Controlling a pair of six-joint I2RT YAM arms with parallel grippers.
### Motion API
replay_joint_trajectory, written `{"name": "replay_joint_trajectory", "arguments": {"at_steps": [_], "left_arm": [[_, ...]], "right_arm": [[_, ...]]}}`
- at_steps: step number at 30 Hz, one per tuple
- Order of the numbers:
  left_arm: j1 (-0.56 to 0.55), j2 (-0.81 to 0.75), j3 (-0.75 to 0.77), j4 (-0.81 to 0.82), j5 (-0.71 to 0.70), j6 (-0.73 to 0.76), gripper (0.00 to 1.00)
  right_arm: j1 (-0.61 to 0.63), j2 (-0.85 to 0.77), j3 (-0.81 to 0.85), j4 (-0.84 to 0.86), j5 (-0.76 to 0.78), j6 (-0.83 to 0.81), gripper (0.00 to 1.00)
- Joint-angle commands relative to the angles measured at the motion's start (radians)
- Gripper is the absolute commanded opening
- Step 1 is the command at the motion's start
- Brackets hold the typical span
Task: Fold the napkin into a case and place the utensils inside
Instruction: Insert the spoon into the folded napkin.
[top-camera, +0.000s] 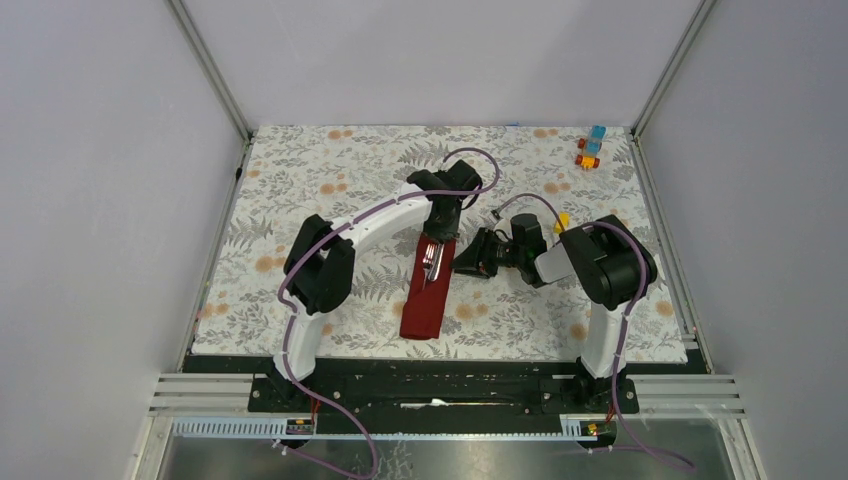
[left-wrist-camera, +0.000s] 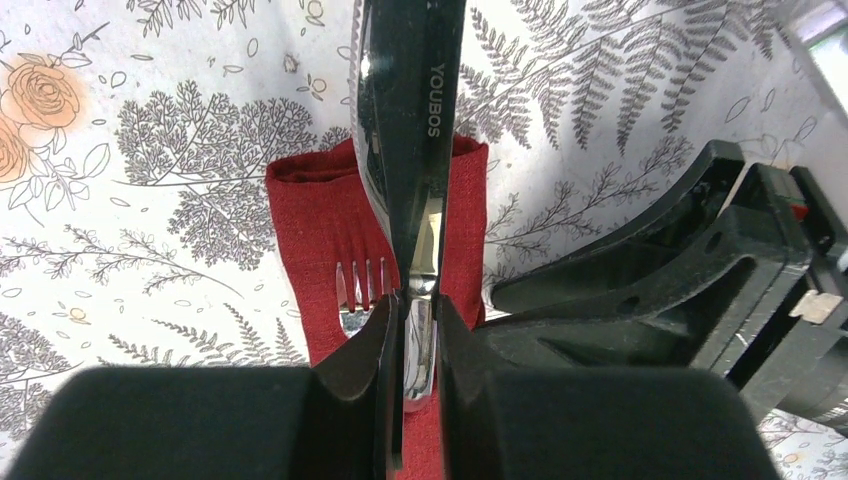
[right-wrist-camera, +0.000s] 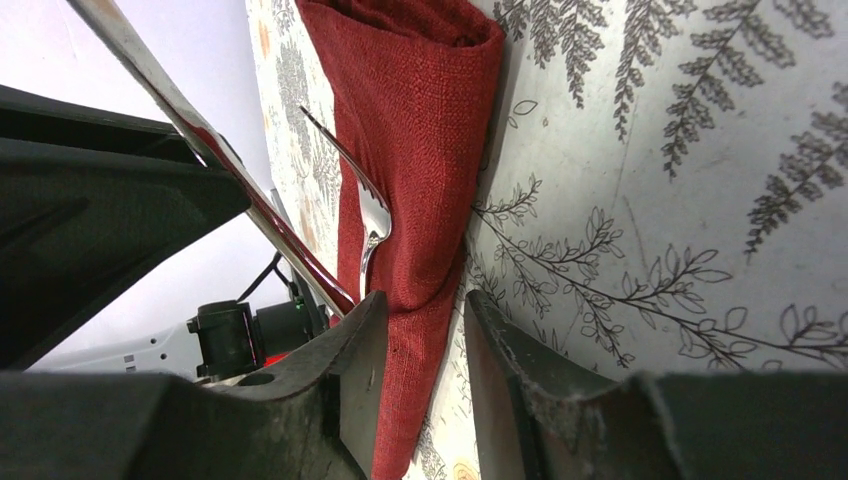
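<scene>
The dark red case (top-camera: 422, 300) lies lengthwise mid-table as a narrow pouch. The silver fork (top-camera: 431, 259) lies on its far end, tines showing in the left wrist view (left-wrist-camera: 360, 290). My left gripper (top-camera: 438, 230) hangs over that far end, shut on the knife (left-wrist-camera: 412, 150), whose shiny length points down at the case (left-wrist-camera: 310, 220). My right gripper (top-camera: 462, 263) is at the case's right edge. In the right wrist view it (right-wrist-camera: 425, 305) is open, its jaws either side of the cloth's edge (right-wrist-camera: 420, 120), with the fork (right-wrist-camera: 370, 215) and the knife (right-wrist-camera: 200, 140) beside.
Small orange and blue toy blocks (top-camera: 590, 148) sit at the far right corner, a yellow one (top-camera: 562, 218) behind the right arm. The floral mat (top-camera: 300, 180) covers the table, with metal rails along its sides. My right gripper's body (left-wrist-camera: 700, 280) is close to the right of my left gripper.
</scene>
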Motion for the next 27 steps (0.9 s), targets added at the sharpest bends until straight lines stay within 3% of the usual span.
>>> {"name": "replay_joint_trajectory", "arguments": {"at_steps": [1,11,27], "left_arm": [[-0.002,-0.018,-0.003,0.079,-0.038,-0.041,0.0],[-0.013,-0.003,-0.031,0.097,-0.014,-0.046,0.0],[-0.026,-0.037,-0.109,0.106,0.001,-0.079,0.0]], "right_arm": [[-0.001,0.022,0.028,0.001,0.02,-0.012,0.4],[0.007,0.046,0.068,-0.023,0.045,-0.025,0.41],[0.023,0.08,0.088,0.021,0.028,-0.013,0.26]]}}
